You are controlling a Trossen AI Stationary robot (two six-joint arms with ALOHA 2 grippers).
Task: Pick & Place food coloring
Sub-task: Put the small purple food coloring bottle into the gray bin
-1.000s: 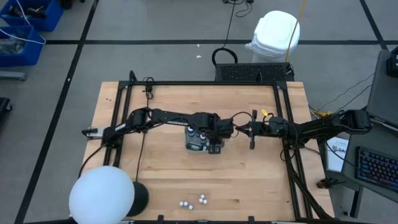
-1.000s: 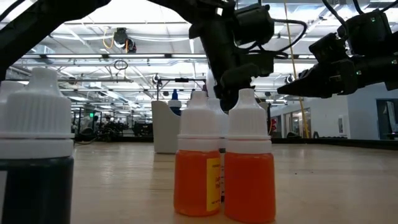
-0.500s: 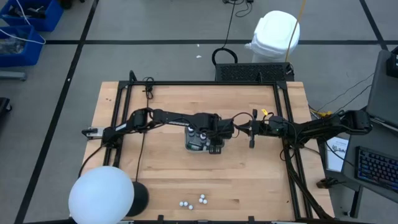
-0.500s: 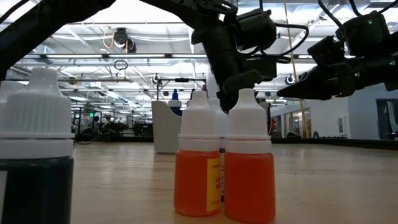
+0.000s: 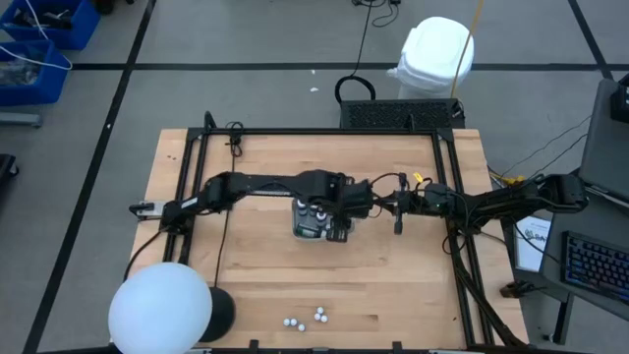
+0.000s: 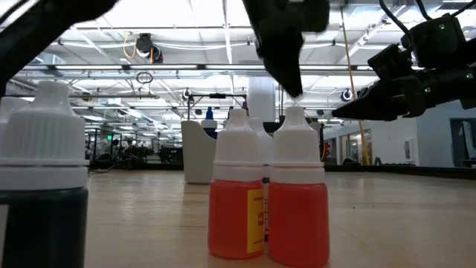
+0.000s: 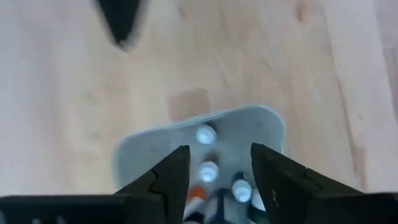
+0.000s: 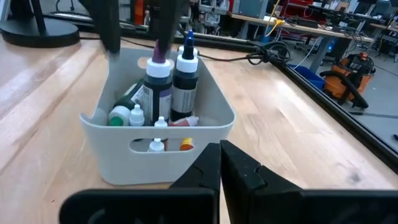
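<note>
A translucent grey tray [image 5: 307, 230] stands mid-table and holds several food coloring bottles: two tall dark ones [image 8: 180, 74] and small white-capped ones [image 7: 205, 134]. My left gripper [image 7: 217, 171] hangs open above the tray [image 7: 261, 121], pointing steeply down, with nothing between its fingers; it shows at the top of the low view [image 6: 286, 52]. A few more bottles [image 5: 307, 319] stand on their bases near the table's front edge: two clusters of three, among them two orange [image 6: 297, 208] and one dark [image 6: 44, 216]. My right gripper [image 8: 221, 168] waits shut, level, to the right of the tray [image 8: 124, 162].
A black frame [image 5: 447, 197] runs round the tabletop. A white globe on a dark base [image 5: 159, 307] stands at the near left corner. Bare wood [image 5: 393, 285] lies between the tray and the front bottles. A white bin [image 5: 434, 54] stands beyond the far edge.
My left gripper has risen straight up out of the tray, mostly in the last half second; its fingers now hang clear above the bottles. The tray and bottles have kept their places.
</note>
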